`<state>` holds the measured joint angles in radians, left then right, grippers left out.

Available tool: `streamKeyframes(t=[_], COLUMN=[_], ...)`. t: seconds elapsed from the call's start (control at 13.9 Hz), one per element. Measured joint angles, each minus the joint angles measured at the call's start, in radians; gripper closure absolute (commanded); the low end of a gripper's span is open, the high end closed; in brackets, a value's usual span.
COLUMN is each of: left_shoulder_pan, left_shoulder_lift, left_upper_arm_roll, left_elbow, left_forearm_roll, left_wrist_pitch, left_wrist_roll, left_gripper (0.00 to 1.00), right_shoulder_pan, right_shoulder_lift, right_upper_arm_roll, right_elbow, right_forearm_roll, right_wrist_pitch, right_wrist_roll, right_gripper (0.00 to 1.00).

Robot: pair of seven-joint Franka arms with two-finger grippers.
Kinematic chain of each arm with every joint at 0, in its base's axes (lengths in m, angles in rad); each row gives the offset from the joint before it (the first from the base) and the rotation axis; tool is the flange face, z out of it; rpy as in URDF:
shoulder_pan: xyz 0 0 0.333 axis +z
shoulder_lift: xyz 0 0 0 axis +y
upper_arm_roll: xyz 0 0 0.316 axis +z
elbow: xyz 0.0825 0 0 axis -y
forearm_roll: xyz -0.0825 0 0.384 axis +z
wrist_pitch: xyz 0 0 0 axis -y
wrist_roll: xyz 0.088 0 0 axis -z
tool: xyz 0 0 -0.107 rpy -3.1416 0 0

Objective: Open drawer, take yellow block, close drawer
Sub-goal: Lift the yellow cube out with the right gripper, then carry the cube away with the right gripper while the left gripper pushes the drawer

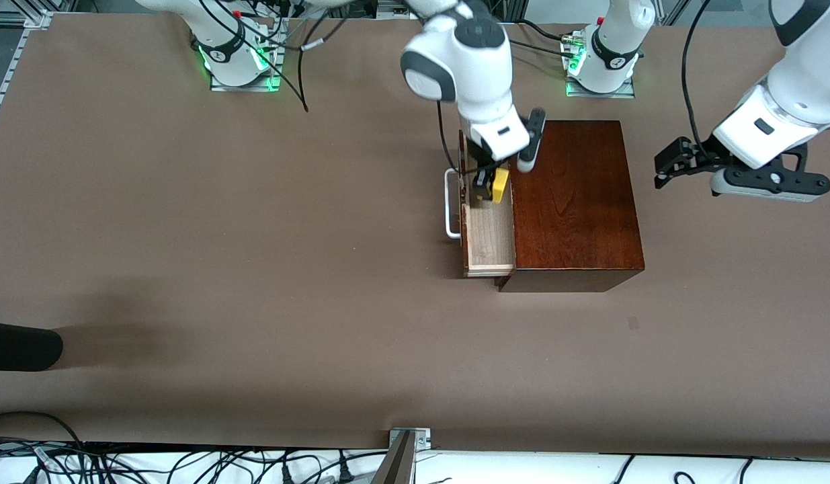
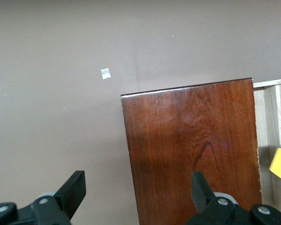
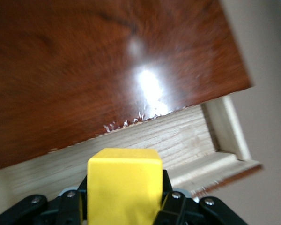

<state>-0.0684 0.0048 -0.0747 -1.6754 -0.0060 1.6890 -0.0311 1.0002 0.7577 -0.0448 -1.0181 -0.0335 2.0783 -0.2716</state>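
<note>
Brown matting covers the counter (image 1: pixel 253 269), and on it stands the dark reddish-brown wooden box (image 1: pixel 572 202) with its drawer (image 1: pixel 487 242) pulled out toward the right arm's end, white bar handle (image 1: pixel 450 205) leading.

Right tool (image 1: pixel 490 186) is over the open drawer tray, jaws closed on the yellow block (image 1: pixel 500 185); the right wrist view shows the cube pinched squarely between the black fingers (image 3: pixel 171 206), with pale drawer floor below it. Whether the block has cleared the tray floor I cannot tell for certain, though it looks slightly raised.

Left tool (image 1: pixel 670 168) waits off the box's end, over bare counter, its fingers (image 2: pixel 72 187) spread wide with nothing between them.

By my reading, the opening is done and the taking is in hand. Next the block should rise straight up out of the tray, clear of the drawer front just beside the tool, and be carried away. Then the drawer needs a push on its handle or front panel until flush with the box; the idle left tool or the right one, once free, could do so.
</note>
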Motion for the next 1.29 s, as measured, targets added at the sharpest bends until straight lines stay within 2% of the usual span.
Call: streamKeyframes(t=[0.29, 0.57, 0.79, 0.93, 1.08, 1.29], left_shoulder_pan=[-0.009, -0.048, -0.077, -0.119, -0.175, -0.295], left_shoulder_lift=[0.005, 0.005, 0.021, 0.064, 0.143, 0.330], left_upper_arm_roll=[-0.010, -0.040, -0.103, -0.180, -0.247, -0.275], left_elbow=[0.006, 0.018, 0.019, 0.018, 0.037, 0.182], left_forearm_roll=[0.000, -0.003, -0.016, -0.089, -0.169, -0.183], left_wrist_pitch=[-0.053, -0.129, -0.191, -0.198, -0.186, -0.170], left_wrist_roll=[0.033, 0.300, 0.477, 0.491, 0.492, 0.493], left_gripper=[0.00, 0.00, 0.00, 0.00, 0.00, 0.00], right_shoulder_pan=[-0.047, -0.182, -0.386, -0.515, -0.611, -0.682], right_shoulder_lift=[-0.105, -0.151, -0.227, -0.266, -0.288, -0.337], right_upper_arm_roll=[-0.026, -0.109, -0.113, -0.112, -0.111, -0.110], right_elbow=[-0.001, -0.027, -0.173, -0.305, -0.422, -0.617], right_forearm_roll=[0.044, 0.047, 0.064, 0.078, 0.097, 0.098], right_wrist_pitch=[-0.127, -0.191, -0.236, -0.238, -0.224, -0.119], right_wrist_roll=[0.037, 0.039, 0.030, -0.002, -0.021, -0.006], right_gripper=[1.00, 1.00, 1.00, 1.00, 1.00, 1.00])
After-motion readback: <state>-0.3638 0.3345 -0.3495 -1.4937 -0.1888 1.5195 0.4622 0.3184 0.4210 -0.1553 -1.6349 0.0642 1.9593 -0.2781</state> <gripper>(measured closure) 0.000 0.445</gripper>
